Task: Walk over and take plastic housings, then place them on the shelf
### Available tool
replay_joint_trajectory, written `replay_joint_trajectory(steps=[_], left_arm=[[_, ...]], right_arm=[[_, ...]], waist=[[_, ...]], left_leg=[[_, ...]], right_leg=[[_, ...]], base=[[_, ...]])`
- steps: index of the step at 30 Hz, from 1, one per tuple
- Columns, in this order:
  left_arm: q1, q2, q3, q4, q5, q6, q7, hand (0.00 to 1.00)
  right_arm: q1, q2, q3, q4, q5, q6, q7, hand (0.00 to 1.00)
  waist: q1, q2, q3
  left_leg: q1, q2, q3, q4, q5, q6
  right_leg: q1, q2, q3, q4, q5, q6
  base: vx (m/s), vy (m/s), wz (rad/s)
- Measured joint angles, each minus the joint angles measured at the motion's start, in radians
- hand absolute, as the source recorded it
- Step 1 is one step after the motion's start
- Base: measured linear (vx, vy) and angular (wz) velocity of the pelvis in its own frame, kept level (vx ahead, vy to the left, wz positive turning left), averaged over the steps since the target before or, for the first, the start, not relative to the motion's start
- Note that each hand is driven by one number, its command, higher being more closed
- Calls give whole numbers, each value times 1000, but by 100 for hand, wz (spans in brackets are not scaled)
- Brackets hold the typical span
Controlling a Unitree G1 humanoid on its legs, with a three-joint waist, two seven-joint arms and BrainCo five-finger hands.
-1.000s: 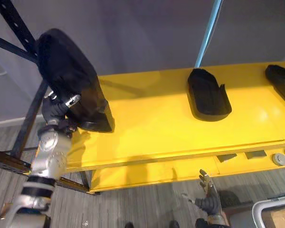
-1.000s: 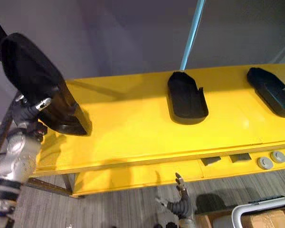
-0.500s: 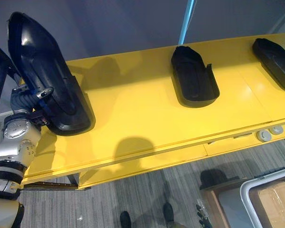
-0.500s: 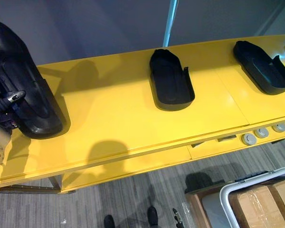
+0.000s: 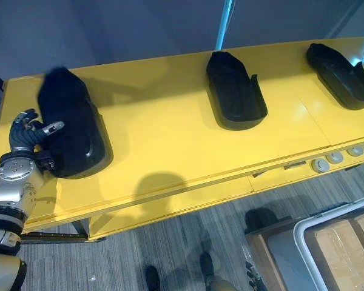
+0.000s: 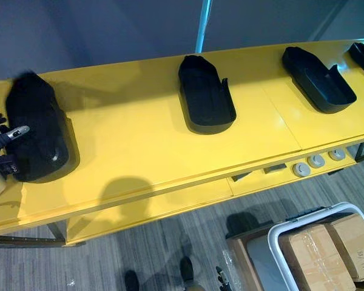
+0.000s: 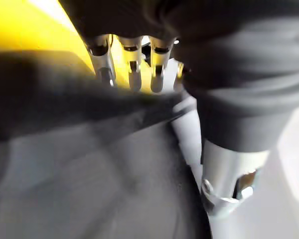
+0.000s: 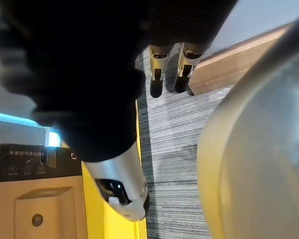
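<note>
Both hands show their fingers: the left hand (image 5: 24, 134) has its fingers (image 7: 132, 69) spread at the left edge of a black plastic housing (image 5: 70, 130), thumb laid across its top, but does not grip it. The right hand (image 8: 109, 64), low at the frame's bottom edge over the floor, lets its fingers (image 8: 157, 82) hang straight and holds nothing. The housing at the left hand is a long matte black shell with a rounded near end and a glossy rim, lying at the left end of the yellow shelf (image 5: 164, 145). At upper centre a second housing (image 5: 233, 91) lies hollow side up, a shallow tray with a raised wall and a notch. A third housing (image 5: 340, 66) lies at the upper right. In the lower right stands a white-rimmed bin (image 6: 291, 227) of cardboard boxes.
</note>
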Motion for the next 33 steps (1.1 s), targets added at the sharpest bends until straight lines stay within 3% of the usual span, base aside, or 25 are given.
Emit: replay_joint_trajectory(steps=[14,18,20,22,23,24,25,26,27,28,30,33], left_arm=[[-172,-34,5,-52,73,-15,14,0],[-179,-99,104,-158,199,-45,72,0],[-161,-158,212,-228,339,-47,128,0],[-42,-275,358,-416,512,-37,217,0],[50,-345,401,-544,587,-38,258,100],[237,-475,442,-739,680,-53,299,100],[314,-530,444,-806,702,-59,309,100],[456,-645,428,-914,745,-69,308,100],[534,-703,398,-969,763,-70,308,100],[708,-829,297,-1069,788,-78,302,100],[857,-922,128,-1106,798,-94,254,100],[966,-989,-18,-1109,798,-116,178,100]], right_arm=[[-9,2,-7,18,35,-19,14,0],[-24,6,-22,44,36,-34,20,0],[-84,11,-108,117,38,-34,20,0],[-132,-2,-206,213,35,-34,11,0],[-133,-20,-236,283,34,-32,3,0],[-128,-40,-271,415,29,-9,-2,0],[-122,-40,-287,460,23,2,-3,0],[-110,-38,-319,521,7,17,-9,0],[-108,-36,-328,549,-2,20,-10,0],[-109,-35,-337,588,-8,23,-10,0],[-110,-36,-339,605,-9,23,-16,0],[-120,-45,-330,621,-9,22,-25,0]], waist=[[2,-5,14],[2,-7,12],[6,-6,10],[7,16,-7],[17,33,-20],[29,59,-36],[32,68,-46],[43,83,-57],[48,86,-59],[56,86,-60],[63,85,-71],[74,84,-90]], left_leg=[[31,4,26,-4,3,-3],[69,4,6,-8,3,-3],[94,4,-13,-14,3,-3],[105,1,-39,-18,3,-3],[112,-1,-51,-24,3,-3],[133,-1,-68,-38,2,-3],[134,0,-75,-41,2,-3],[136,0,-87,-44,2,-4],[135,1,-89,-46,2,-5],[143,3,-93,-52,1,-8],[146,3,-97,-59,2,-12],[145,8,-91,-56,0,-15]], right_leg=[[8,9,29,18,-1,0],[51,8,15,17,-7,1],[82,6,0,17,-13,-1],[104,-2,-25,15,-22,0],[116,-4,-36,15,-29,1],[140,-7,-57,15,-44,-2],[144,-7,-64,16,-49,-2],[150,-7,-76,20,-58,-2],[151,-7,-77,26,-63,-2],[154,-6,-81,38,-75,-3],[153,-5,-81,52,-90,9],[152,-1,-78,52,-98,20]], base=[[-12,2,-5],[-23,3,9],[-25,4,24],[1,13,34],[46,17,47],[60,10,40],[85,6,40],[79,-2,25],[77,-11,21],[41,-11,10],[12,-7,11],[-8,0,-1]])
